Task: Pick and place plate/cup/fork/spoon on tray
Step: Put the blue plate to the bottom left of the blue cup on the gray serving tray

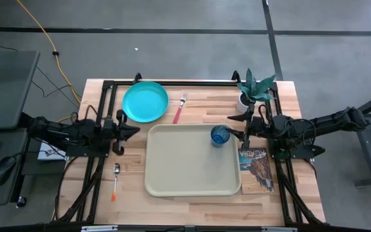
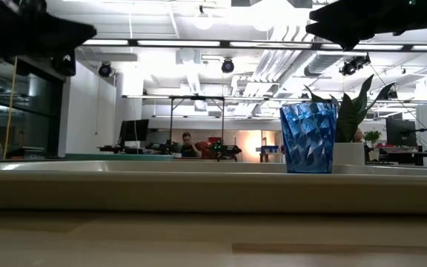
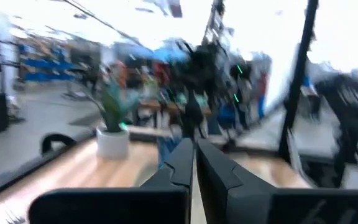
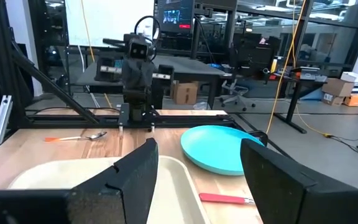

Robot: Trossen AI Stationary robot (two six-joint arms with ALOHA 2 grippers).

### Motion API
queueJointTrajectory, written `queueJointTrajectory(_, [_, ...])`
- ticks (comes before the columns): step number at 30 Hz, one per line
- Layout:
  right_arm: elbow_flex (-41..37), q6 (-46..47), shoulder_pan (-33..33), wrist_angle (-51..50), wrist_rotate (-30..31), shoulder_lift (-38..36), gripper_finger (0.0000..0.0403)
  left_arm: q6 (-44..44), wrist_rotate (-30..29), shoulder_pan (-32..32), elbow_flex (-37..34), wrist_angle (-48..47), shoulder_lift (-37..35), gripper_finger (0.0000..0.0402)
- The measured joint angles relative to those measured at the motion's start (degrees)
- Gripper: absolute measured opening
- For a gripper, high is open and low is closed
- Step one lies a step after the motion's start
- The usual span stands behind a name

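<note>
The cup (image 1: 219, 135) stands upright on the tray (image 1: 192, 183), in the corner nearest the right arm, and it is the only one of the four things there so far. The plate (image 1: 145, 102) lies on the bare table just beyond the tray's far left corner, with the fork (image 1: 180, 109) beside it, also off the tray. The spoon (image 1: 116, 179) lies on the wood to the tray's left, near the front edge. So, as I judge it, one placement is done and three remain. The right gripper (image 1: 241, 125) is held level, well above the cup's height, with its fingers spread wide and nothing between them, as its wrist view shows. The left gripper (image 1: 134, 131) is moving near the tray's left edge, between plate and spoon; its fingers look pressed together and empty, though its own wrist view is blurred. A potted plant (image 1: 252, 90) and a book (image 1: 256, 169) sit to the tray's right.
</note>
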Motion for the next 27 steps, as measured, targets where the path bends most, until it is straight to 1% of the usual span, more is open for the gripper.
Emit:
queueJointTrajectory(2, [0.0, -0.1, 0.0, 0.1, 0.0, 0.0, 0.022, 0.7, -3.2, 0.0, 0.6, 1.6, 1.7, 0.0016])
queueJointTrajectory(5, [0.0, 0.1, 0.0, 0.3, 0.0, 0.0, 0.022, 1.3, -12.3, 0.3, 3.2, -1.4, 6.8, 0.0048])
queueJointTrajectory(7, [0.0, 0.2, 0.0, 0.3, 0.0, 0.0, 0.022, -0.5, -17.7, 1.3, 6.3, -7.2, 11.6, 0.0077])
queueJointTrajectory(8, [0.0, 0.2, 0.0, 0.3, 0.0, 0.0, 0.022, -2.1, -19.1, 2.2, 8.2, -10.6, 14.3, 0.0092])
queueJointTrajectory(11, [0.0, 0.2, 0.0, 0.3, 0.0, 0.0, 0.022, -7.4, -19.6, 6.3, 14.4, -22.0, 23.3, 0.0135])
queueJointTrajectory(12, [0.0, 0.2, 0.0, 0.3, 0.0, 0.0, 0.022, -9.6, -19.0, 8.2, 16.6, -26.0, 26.4, 0.0148])
queueJointTrajectory(14, [0.0, 0.2, 0.0, 0.3, 0.0, 0.0, 0.022, -14.0, -15.3, 12.4, 20.6, -33.4, 32.5, 0.0168])
queueJointTrajectory(16, [0.0, 0.2, 0.0, 0.0, 0.0, 0.0, 0.022, -16.5, -9.4, 16.7, 24.0, -39.9, 38.4, 0.0184])
queueJointTrajectory(19, [0.0, 0.2, 0.0, -0.6, 0.0, 0.0, 0.022, -17.2, -1.2, 22.4, 27.9, -46.1, 46.7, 0.0201])
queueJointTrajectory(21, [0.0, 0.2, 0.0, -1.3, 0.1, 0.0, 0.022, -16.0, 2.7, 25.3, 29.8, -47.6, 51.4, 0.0207])
queueJointTrajectory(23, [0.0, 0.2, 0.0, -1.9, 0.1, 0.0, 0.022, -13.6, 5.4, 27.4, 31.4, -47.7, 55.2, 0.0211])
queueJointTrajectory(27, [0.0, 0.2, 0.0, -2.7, 0.1, 0.0, 0.022, -8.9, 6.9, 30.2, 34.2, -47.7, 61.7, 0.0211])
